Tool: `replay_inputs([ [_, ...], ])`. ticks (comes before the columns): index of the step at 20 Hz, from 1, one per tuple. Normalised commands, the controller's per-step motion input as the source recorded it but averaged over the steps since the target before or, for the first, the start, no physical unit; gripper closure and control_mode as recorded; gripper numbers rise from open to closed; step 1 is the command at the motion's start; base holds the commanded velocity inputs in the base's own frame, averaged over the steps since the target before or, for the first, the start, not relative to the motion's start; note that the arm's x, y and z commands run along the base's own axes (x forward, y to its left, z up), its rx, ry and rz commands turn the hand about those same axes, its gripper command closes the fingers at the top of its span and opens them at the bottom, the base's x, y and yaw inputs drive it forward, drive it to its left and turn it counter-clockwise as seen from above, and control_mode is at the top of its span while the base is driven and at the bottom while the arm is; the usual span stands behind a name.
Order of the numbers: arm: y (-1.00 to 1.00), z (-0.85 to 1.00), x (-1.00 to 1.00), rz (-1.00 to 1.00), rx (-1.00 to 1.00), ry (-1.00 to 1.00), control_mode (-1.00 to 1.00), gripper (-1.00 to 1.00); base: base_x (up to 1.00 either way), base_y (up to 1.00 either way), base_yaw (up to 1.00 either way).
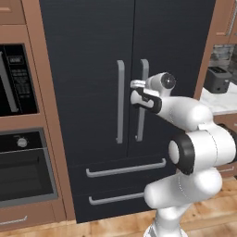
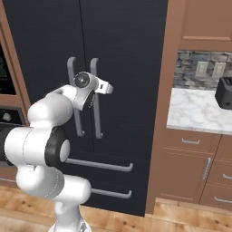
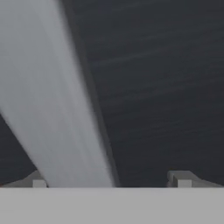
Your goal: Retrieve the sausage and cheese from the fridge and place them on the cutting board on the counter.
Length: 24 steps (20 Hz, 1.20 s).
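The white arm rises from the floor, bends at a dark elbow joint and reaches forward and up to the middle of the fridge [image 1: 92, 92], whose two black doors are both shut. The hand [image 1: 137, 84] sits at the upper part of the right door's grey bar handle [image 1: 142, 99], level with the wrist and pointing straight at the door. Seen from the right, the hand [image 2: 107, 88] lies just to the right of that handle [image 2: 95, 97], close against the door face.

In the hand view the pale grey handle [image 3: 57, 109] runs as a broad slanted band from top left to the bottom, passing between the two fingertips [image 3: 180, 178], nearer the left one. The tips stand well apart, so the hand is open and grips nothing; whether it touches the bar cannot be told.

The left door's handle [image 1: 120, 102] hangs just beside the right one, leaving a narrow gap. Two drawer bars [image 1: 126, 169] lie below the arm's elbow. Right of the fridge a brown cabinet edge borders a marble desk [image 2: 195, 113] carrying a dark toaster [image 2: 224, 93]; ovens [image 1: 21, 139] stand to the left.
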Motion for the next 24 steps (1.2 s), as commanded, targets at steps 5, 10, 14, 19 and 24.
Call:
replay_inputs([
  [5,0.04,-0.06,0.37,0.00,0.00,0.00,-1.00,1.00,0.00,0.00,0.00],
  [10,-0.04,0.00,-0.35,0.00,0.00,0.00,-1.00,1.00,0.00,0.00,0.00],
  [14,-0.34,0.00,-0.91,0.08,-0.01,-0.04,-1.00,1.00,0.00,0.00,0.00],
  [19,-0.86,0.00,-1.00,0.11,-0.05,0.00,-1.00,1.00,0.00,0.00,0.00],
  [24,-1.00,-0.01,-1.00,0.11,-0.11,0.00,-1.00,1.00,0.00,0.00,0.00],
])
